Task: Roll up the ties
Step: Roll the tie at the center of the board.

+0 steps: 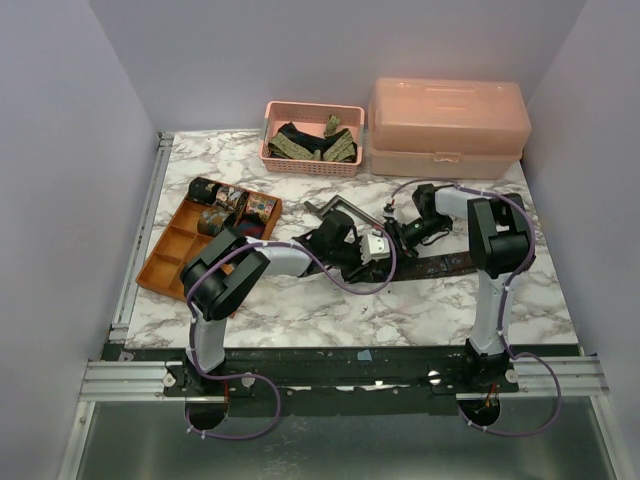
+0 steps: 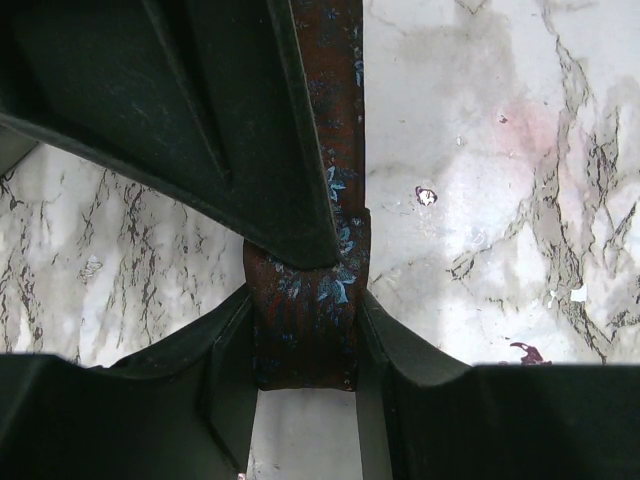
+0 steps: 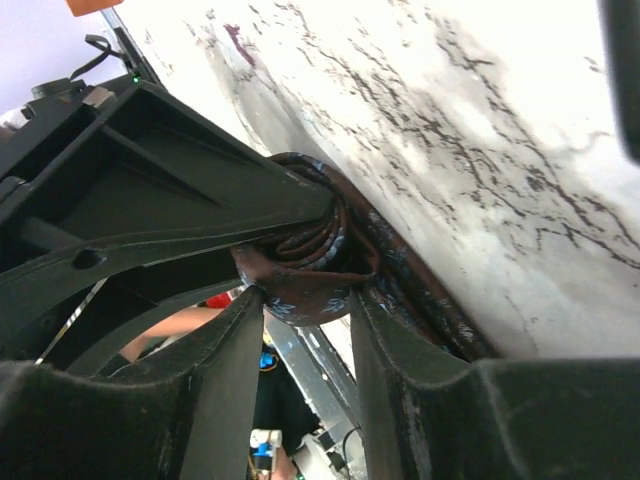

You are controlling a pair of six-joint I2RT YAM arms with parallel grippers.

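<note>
Dark brown tie is part-rolled. The small roll sits at the centre of the table, and the flat tail is laid out from it toward the robot's right, long axis across the table.

Roll is pinched by left gripper, one finger on each edge of the fabric. The grip therefore runs along the roll's own axis, square to the tail.

Right gripper is set against the roll from the other side, with the roll between its fingertips and the jaws part-spread. Whether the roll is squeezed there cannot be told. In the left wrist view one right finger is seen lying over the top of the roll.

Key relation: the unrolled length lies away from the left gripper, on the right arm's side.

Judged: further winding has to be driven rightward along the tail, with the roll axis held square to it. Right arm is nearer the loose length; left is nearer only the roll.
</note>
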